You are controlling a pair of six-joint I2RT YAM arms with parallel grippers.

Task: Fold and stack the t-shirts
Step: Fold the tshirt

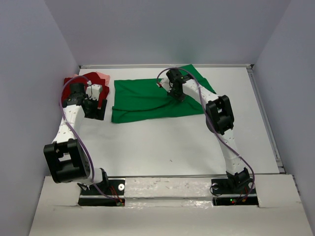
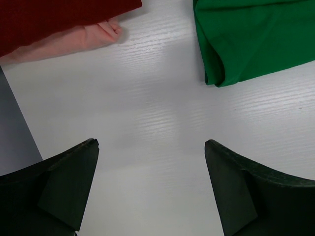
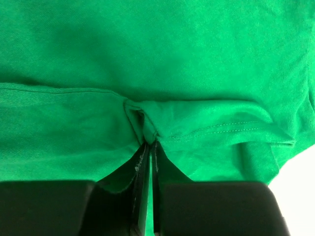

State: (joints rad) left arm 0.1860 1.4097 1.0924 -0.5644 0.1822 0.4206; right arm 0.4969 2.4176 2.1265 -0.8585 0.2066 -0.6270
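The green t-shirt (image 3: 197,59) is soft, matt knit cloth with a fine, even texture. Its hem (image 3: 216,129) is stitched in matching thread, and the fabric gathers into small creases. The dark red t-shirt (image 2: 54,17) is also matt cloth, with a faintly grainy knit. The pale pink t-shirt (image 2: 69,42) looks smoother and softly wrinkled. The tabletop (image 2: 157,108) is white, with a fine grain of shallow lines like wood and a dull sheen. The fingers (image 2: 64,187) of the left claw (image 2: 151,145) are smooth, matt black and plastic-looking. Those of the right claw (image 3: 149,140) look the same, slightly scuffed along their inner edges. The walls (image 1: 29,73) are plain matt grey.
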